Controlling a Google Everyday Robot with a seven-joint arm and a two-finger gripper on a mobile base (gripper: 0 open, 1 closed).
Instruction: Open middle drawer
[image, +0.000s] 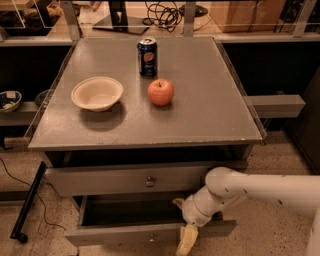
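Claw (181, 226) straddles the middle drawer (120, 235) front, spread wide, seemingly hooking the lip to drag it outward.

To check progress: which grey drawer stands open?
The lower grey flat-fronted drawer, with the end effector at its front; its inside shows. The knobbed drawer above is shut.

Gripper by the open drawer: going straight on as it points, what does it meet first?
The pale gripper points downward across the flat front of the pulled-out grey drawer. Nothing else shows before the picture's bottom edge; likely the speckled floor next, but depth is unclear.
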